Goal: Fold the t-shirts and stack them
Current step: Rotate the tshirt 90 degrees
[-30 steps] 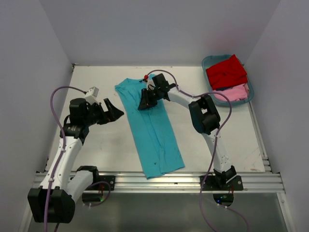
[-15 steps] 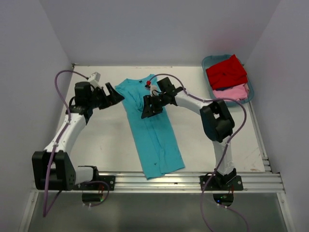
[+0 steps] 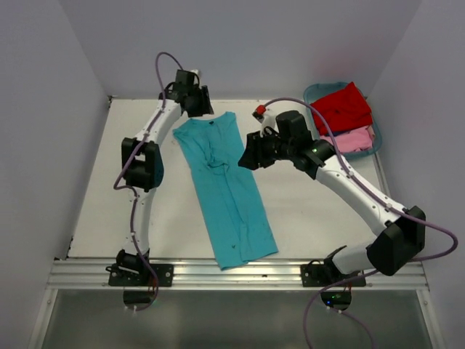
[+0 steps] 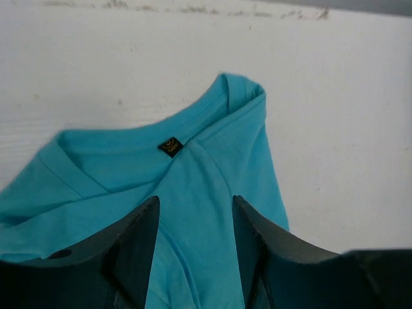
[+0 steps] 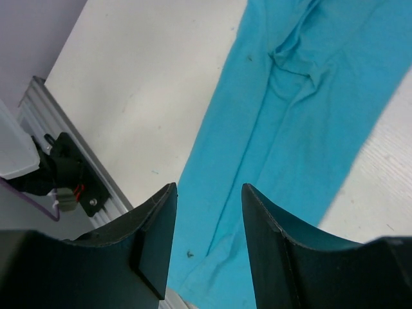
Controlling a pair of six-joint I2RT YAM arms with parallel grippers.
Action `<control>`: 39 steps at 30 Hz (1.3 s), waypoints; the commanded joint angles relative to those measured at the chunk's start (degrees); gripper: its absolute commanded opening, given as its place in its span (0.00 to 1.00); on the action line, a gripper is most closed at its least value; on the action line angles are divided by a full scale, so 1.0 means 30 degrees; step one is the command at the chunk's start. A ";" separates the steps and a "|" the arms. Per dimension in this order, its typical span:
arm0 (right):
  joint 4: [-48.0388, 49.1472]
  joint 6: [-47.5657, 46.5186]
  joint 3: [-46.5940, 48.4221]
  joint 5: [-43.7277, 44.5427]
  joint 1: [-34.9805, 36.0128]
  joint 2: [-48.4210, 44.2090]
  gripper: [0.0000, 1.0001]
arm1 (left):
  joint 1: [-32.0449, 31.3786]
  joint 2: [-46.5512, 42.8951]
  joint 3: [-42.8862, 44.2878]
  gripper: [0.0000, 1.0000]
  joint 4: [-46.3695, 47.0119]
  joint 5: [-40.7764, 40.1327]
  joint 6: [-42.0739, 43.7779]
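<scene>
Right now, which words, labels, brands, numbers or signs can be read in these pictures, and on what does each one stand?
Neck label inside the collar of the turquoise shirt: black with a small yellow mark, too small to read.
No other writing shows in any view.

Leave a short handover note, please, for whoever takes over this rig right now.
Left end effector: open, empty, over the collar of the turquoise shirt.
Right end effector: open, empty, raised above that shirt.
Turquoise shirt: flat on the table as a long narrow strip, collar at the far end.
Red shirt and pink shirt: bunched in the tub, far right.
Done: the turquoise shirt's sides look folded in.
Left: fold the strip crosswise, fold the other two, stack all three.
</scene>
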 commanded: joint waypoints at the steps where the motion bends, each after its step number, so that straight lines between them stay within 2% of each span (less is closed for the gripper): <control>1: -0.1308 0.0048 -0.1126 0.2604 -0.0033 -0.1305 0.48 | -0.1112 0.1753 0.2762 0.52 -0.5064 -0.2271 0.0744; 2: -0.1368 0.0076 -0.1304 0.2781 -0.0033 -0.1714 0.48 | -0.1261 0.1669 0.2239 0.44 -0.4890 -0.2537 0.0569; 4: -0.1456 0.0047 -0.1829 0.2987 -0.0033 -0.2009 0.48 | -0.1669 0.1086 0.0371 0.35 -0.4333 -0.3616 0.0363; 7: -0.1136 0.0047 -0.2562 0.2812 -0.0062 -0.2391 0.49 | -0.2168 0.0644 -0.0838 0.29 -0.4448 -0.4966 -0.0076; 15: -0.0519 0.0077 -0.3531 0.2549 -0.0033 -0.2392 0.49 | -0.3400 0.0087 -0.1487 0.32 -0.5035 -0.8015 -0.0721; 29: -0.0519 -0.0099 -0.3708 0.2665 -0.0091 -0.2186 0.48 | -0.3840 -0.0205 -0.3038 0.34 -0.4860 -0.9102 -0.1131; 34: -0.0490 -0.0128 -0.3679 0.2578 -0.0091 -0.1981 0.45 | -0.3840 -0.0472 -0.3246 0.34 -0.4477 -0.9483 -0.0898; 36: -0.0490 -0.0099 -0.3679 0.2577 -0.0091 -0.1952 0.43 | -0.3811 -0.0237 -0.3216 0.31 -0.4566 -0.9222 -0.0781; 39: -0.0431 -0.0128 -0.3796 0.2636 -0.0091 -0.1952 0.41 | -0.3840 -0.0439 -0.3710 0.11 -0.4304 -0.9074 -0.0839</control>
